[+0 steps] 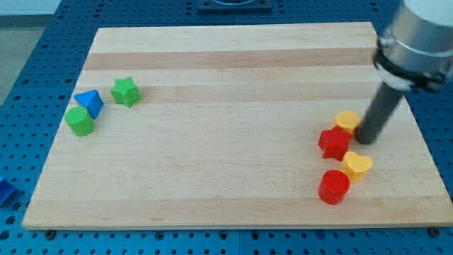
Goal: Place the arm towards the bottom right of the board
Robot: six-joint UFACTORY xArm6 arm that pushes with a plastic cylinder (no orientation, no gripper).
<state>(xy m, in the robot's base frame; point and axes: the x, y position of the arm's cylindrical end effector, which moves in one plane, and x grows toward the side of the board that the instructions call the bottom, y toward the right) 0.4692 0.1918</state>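
Observation:
My tip (364, 139) is the lower end of the dark rod at the view's right. It rests on the wooden board (226, 156), just right of a yellow block (346, 120) and a red star block (333, 143), close to both. A yellow heart block (357, 166) lies just below the tip. A red cylinder (334, 187) lies below and left of the heart.
At the view's left stand a green star block (126, 91), a blue triangular block (89, 103) and a green cylinder (80, 121), close together. The board lies on a blue perforated table (28, 57). The arm's grey body (417, 39) fills the top right corner.

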